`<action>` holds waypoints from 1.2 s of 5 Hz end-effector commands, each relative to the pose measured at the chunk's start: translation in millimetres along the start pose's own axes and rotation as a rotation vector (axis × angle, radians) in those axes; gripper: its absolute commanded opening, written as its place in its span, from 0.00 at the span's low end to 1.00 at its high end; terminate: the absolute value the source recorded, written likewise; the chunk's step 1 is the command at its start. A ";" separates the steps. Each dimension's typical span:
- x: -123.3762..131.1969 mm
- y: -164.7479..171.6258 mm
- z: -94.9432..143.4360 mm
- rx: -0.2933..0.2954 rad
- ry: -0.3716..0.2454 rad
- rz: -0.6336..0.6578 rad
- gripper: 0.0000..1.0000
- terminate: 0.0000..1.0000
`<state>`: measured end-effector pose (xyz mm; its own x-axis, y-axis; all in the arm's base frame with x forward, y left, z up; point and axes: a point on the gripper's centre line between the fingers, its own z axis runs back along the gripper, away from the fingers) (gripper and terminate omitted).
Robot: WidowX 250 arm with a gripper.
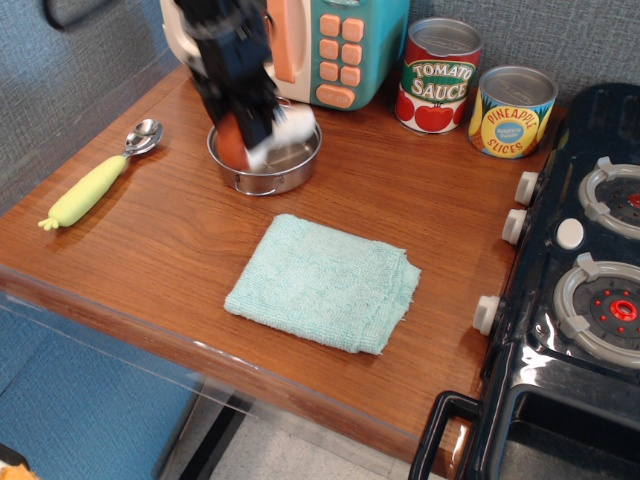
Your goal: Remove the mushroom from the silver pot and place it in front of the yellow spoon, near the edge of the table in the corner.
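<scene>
The silver pot (285, 176) stands at the back left of the table (170, 250). My gripper (250, 125), blurred by motion, is over the pot and shut on the mushroom (233, 141). The mushroom's reddish-brown cap shows to the left of the fingers and its white stem (293, 125) sticks out to the right. It hangs slightly above the pot's inside. The yellow spoon (92, 187) lies to the left of the pot, with its silver bowl pointing back and its handle tip toward the front-left corner.
A folded teal cloth (325, 283) lies mid-table. A toy microwave (335, 50) stands behind the pot. A tomato sauce can (438, 75) and a pineapple can (512, 110) stand at the back. A black toy stove (585, 290) takes up the right side.
</scene>
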<state>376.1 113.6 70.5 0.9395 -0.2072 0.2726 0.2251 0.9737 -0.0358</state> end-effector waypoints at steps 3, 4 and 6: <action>-103.9 45.4 45.5 0.077 0.135 0.031 0.00 0.00; -115.2 32.2 36.2 0.097 0.164 -0.013 0.00 0.00; -131.6 17.9 24.2 0.130 0.204 -0.054 0.00 0.00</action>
<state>246.2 159.0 35.7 0.9687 -0.2463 0.0312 0.2445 0.9682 0.0529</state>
